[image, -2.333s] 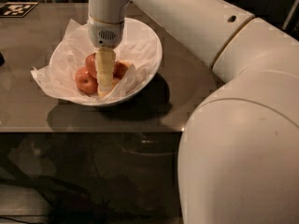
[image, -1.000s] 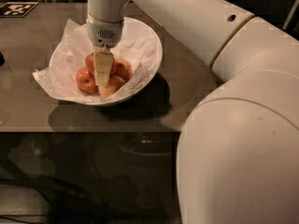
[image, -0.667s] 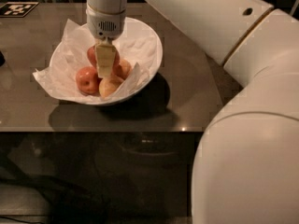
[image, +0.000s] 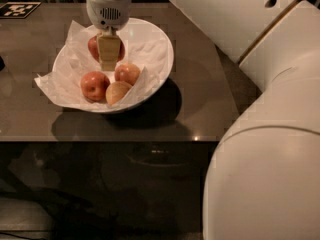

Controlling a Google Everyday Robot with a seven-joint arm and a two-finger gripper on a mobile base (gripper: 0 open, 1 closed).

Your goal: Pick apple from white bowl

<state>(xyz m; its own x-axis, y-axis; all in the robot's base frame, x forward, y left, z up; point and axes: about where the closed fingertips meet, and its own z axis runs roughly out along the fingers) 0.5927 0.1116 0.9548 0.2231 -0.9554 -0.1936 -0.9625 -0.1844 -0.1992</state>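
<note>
My gripper hangs straight down from its ribbed white wrist housing over the rear left of the white bowl. It is clamped on the apple. My near finger, a flat cream-yellow bar with a squared tip, lies across the front of the fruit, so deep red skin shows on both sides of it. The far finger is hidden behind the apple, and I take the hold to be a pinch from front and back. I cannot tell whether the apple hangs free of the paper or rests on it.

The apple is round, smooth and evenly dark red. The bowl is glossy white, wide and round, with a rim that slants lower toward the front. Crinkled white paper lines it and spills over the left edge in creased, pointed folds.

Three more apples sit together at the front of the bowl, touching one another. There is a smaller red apple on the left, a red-orange apple behind and to its right, and a pale yellow-pink apple at the front.

The bowl stands on a dull brown table with a faint sheen. A black-and-white marker tag lies at the far left corner. My arm, in smooth matte white shells, fills the right side.
</note>
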